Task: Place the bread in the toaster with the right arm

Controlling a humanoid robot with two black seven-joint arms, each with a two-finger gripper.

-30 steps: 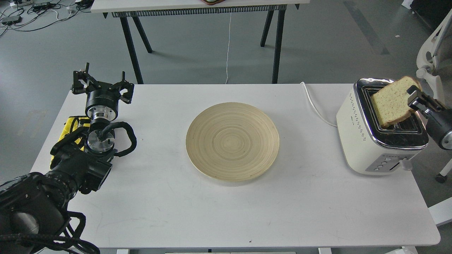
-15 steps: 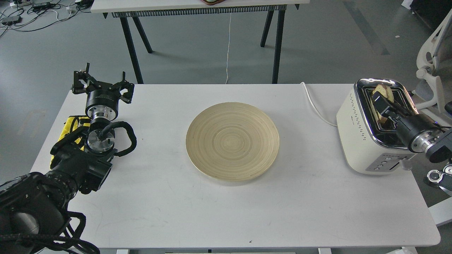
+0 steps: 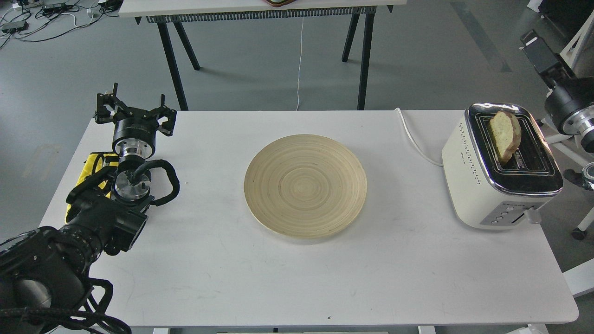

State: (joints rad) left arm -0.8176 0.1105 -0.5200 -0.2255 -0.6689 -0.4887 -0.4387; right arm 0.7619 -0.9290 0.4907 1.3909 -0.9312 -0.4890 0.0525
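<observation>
Looking down from the robot's head, a white rectangular table [image 3: 297, 278] fills most of the view. At its centre lies a round, shallow, pale bamboo plate [image 3: 305, 185] with nothing on it.

On the right end of the table stands a cream-white two-slot toaster with a shiny chrome top [image 3: 499, 169]. A single slice of light tan sandwich bread with a brown crust [image 3: 505, 135] stands on edge in the slot nearer the plate, its domed upper part rising above the chrome and leaning a little; its lower part is inside the slot. Nothing touches the slice. A white cord [image 3: 415, 139] runs from the toaster across the table toward the far edge.

Above and to the right of the toaster, near the top right corner, the black right arm with a silver wrist ring [image 3: 568, 104] reaches upward. Its black two-finger gripper [image 3: 538, 48] is well apart from the bread and holds nothing; it is seen end-on and dark, so I cannot tell whether its fingers are spread or closed.

On the left, the black left arm [image 3: 93, 218] comes in from the lower corner. Its gripper [image 3: 134, 109] sits over the table's far left corner with fingers spread apart and empty. A yellow cloth [image 3: 90, 169] lies beside that arm.
</observation>
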